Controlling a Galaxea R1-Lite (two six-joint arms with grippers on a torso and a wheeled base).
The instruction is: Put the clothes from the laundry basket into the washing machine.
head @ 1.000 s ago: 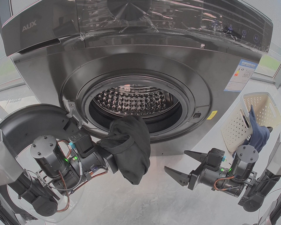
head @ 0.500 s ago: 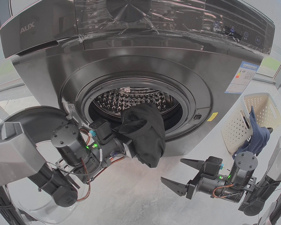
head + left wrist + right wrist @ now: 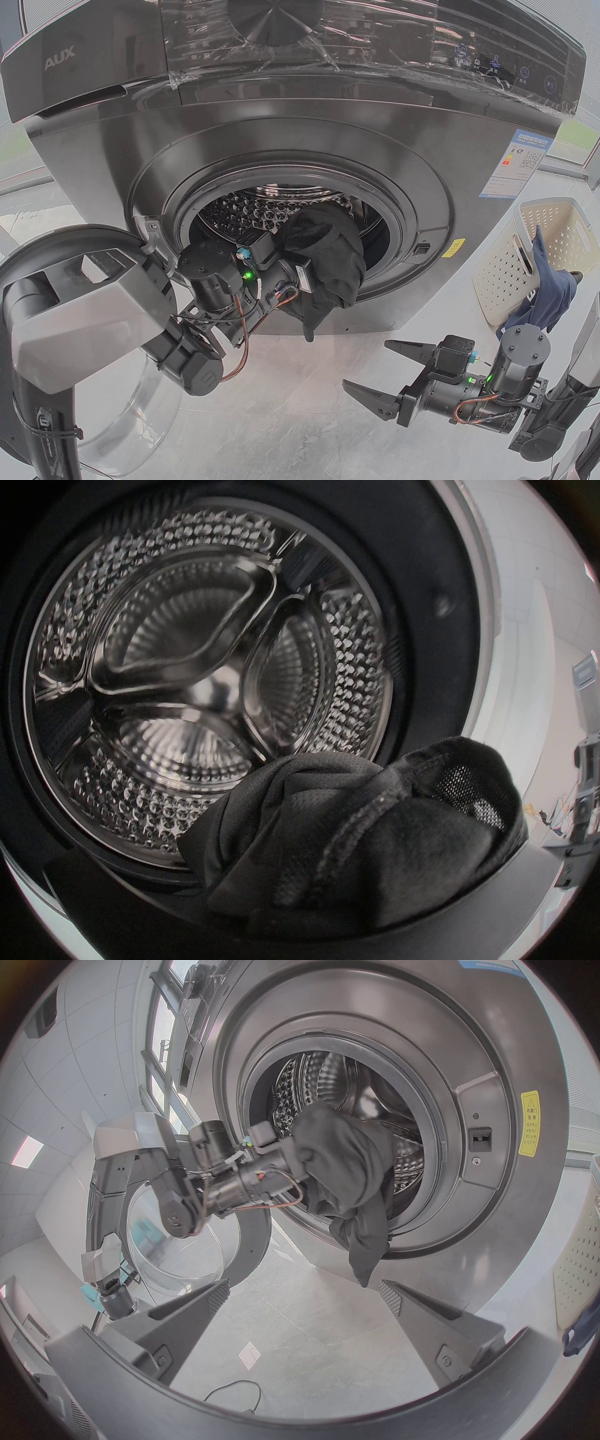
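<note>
A black garment (image 3: 330, 253) hangs over the lower lip of the washing machine (image 3: 437, 162) opening, part inside the drum (image 3: 262, 209) and a tail dangling outside. My left gripper (image 3: 314, 267) is shut on it at the door ring, its fingers buried in the cloth. From the left wrist, the black garment (image 3: 350, 849) bunches in front of the steel drum (image 3: 187, 667). My right gripper (image 3: 366, 364) hangs open and holds nothing, low over the floor to the right of the opening. The right wrist view shows the black garment (image 3: 344, 1160) and my right gripper (image 3: 300, 1294).
A white laundry basket (image 3: 500, 275) leans at the machine's right with a blue garment (image 3: 553, 287) draped over its rim. The round glass door (image 3: 125, 406) stands swung open at the left, behind my left arm. A thin cable (image 3: 231, 1391) lies on the grey floor.
My left arm has carried the black garment forward and slightly down, from the lip of the opening further into the drum. The right gripper stayed open and shifted slightly.
</note>
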